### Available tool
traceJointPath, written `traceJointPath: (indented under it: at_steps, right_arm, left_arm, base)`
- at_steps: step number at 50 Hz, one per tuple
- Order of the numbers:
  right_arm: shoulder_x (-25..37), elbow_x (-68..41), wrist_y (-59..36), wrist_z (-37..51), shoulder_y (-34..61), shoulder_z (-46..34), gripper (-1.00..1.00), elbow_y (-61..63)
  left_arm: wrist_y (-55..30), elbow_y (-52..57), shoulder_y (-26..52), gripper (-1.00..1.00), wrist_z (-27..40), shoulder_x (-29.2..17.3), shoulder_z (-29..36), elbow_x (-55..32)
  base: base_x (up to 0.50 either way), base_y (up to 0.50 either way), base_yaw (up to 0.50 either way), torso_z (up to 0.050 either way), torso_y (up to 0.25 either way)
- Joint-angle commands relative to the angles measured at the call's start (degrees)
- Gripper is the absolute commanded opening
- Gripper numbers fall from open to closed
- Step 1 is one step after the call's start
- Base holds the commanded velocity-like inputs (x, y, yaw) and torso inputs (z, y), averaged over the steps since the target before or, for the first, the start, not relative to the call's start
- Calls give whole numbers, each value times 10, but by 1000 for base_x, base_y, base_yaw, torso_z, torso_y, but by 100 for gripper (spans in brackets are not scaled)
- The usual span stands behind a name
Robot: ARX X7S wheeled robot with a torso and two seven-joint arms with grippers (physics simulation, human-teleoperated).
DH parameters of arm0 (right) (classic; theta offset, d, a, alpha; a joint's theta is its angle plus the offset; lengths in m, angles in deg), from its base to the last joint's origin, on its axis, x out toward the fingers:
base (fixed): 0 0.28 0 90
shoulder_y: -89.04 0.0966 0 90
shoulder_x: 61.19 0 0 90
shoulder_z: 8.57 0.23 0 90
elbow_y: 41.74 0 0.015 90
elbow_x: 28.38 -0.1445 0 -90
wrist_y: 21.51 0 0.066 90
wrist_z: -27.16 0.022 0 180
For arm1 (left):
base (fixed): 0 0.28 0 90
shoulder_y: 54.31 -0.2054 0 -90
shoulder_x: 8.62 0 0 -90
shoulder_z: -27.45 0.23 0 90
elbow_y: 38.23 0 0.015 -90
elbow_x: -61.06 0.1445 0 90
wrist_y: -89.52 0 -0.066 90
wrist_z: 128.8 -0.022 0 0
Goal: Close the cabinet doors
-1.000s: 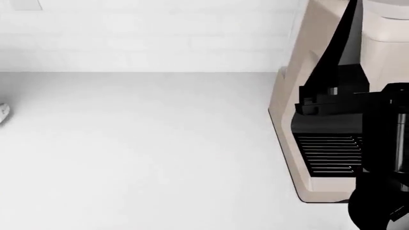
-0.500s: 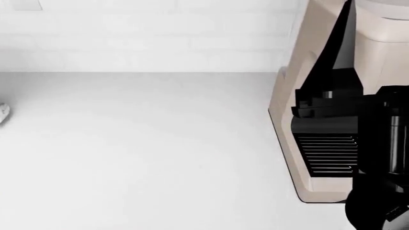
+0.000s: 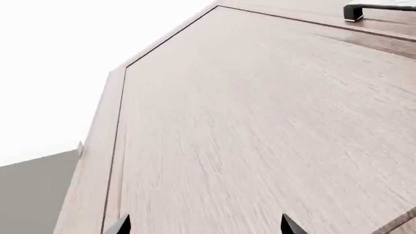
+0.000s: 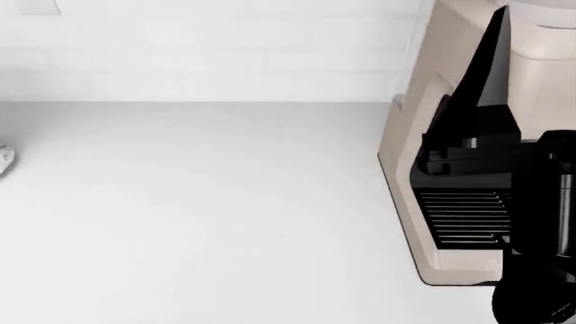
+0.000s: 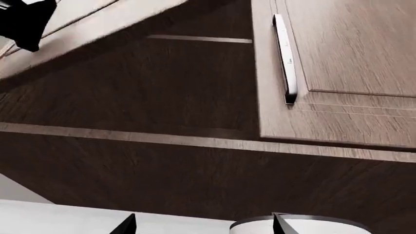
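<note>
White counter w/ white tiled wall behind fills most of head view; 1 beige/black coffee machine at right edge, dark arm segment in front of it, cabinet out of frame there. Left wrist view: 1 light wood cabinet door filling frame, 1 dark handle far end. Left gripper: 2 tips spread apart, holding nothing, close to door face; contact can't tell. Right wrist view: dark cabinet interior exposed, 1 shelf strip, second door closed w/ 1 silver bar handle. Right gripper: 2 tips apart, empty.
</note>
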State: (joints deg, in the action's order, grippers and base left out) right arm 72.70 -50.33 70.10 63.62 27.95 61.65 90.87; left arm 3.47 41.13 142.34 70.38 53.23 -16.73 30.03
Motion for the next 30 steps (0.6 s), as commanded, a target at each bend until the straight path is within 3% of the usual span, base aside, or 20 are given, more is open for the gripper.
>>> traceJointPath:
  at_steps: [1,8,14,19,25,30]
  right_arm:
    - [48,3,-27,49,-60,43,100,68]
    - [81,10,-64,94,-103,77,100,121]
    - [111,14,-96,137,-144,107,100,169]
    - [237,8,-40,266,-174,71,100,174]
    - [412,17,50,447,-139,-56,100,174]
    - [459,28,73,496,-133,-91,100,174]
  left_arm:
    - [52,-126,-36,100,-60,68,94,25]
    - [79,-158,-39,100,-72,102,102,37]
    - [151,-276,-34,100,-105,142,94,47]
    - [234,-395,-37,100,-144,186,92,58]
    - [361,-628,-18,100,-204,270,88,76]
    - [362,-637,-19,100,-203,281,96,84]
  base:
    - [0,0,0,0,0]
    - [0,0,0,0,0]
    - [0,0,0,0,0]
    - [0,0,0,0,0]
    - [0,0,0,0,0]
    - [0,0,0,0,0]
